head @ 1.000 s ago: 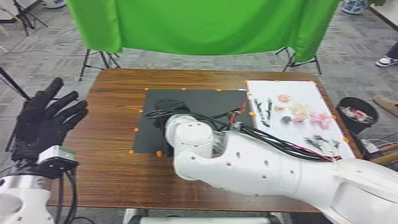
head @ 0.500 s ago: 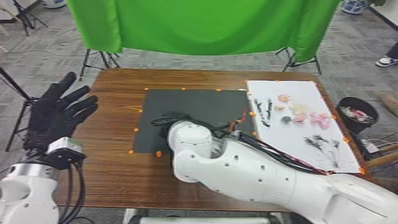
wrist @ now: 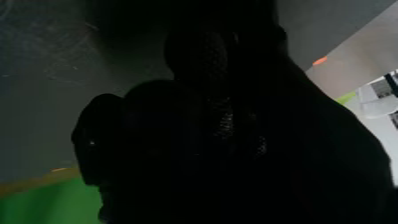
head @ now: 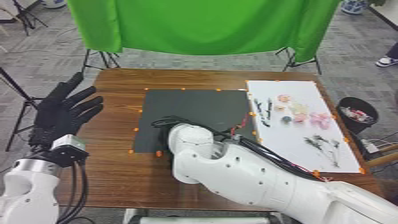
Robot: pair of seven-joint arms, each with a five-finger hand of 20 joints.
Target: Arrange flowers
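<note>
In the head view, my left hand is held over the table's left edge, open. My right hand is at the lower part of the dark mat, mostly hidden by its own arm. The right wrist view has my right hand as a dark shape over the mat; whether it holds anything cannot be made out. On the white sheet at the right lie pink flowers, a cream flower, dark stems and dark sprigs.
The brown table carries orange marks around the mat and sheet. Beyond its right edge stands a dark bin. A green cloth hangs behind the table. Cables run along my right arm.
My right hand has come down closer to the lower part of the mat, with a slight move sideways. My left hand has moved slightly right and up.
</note>
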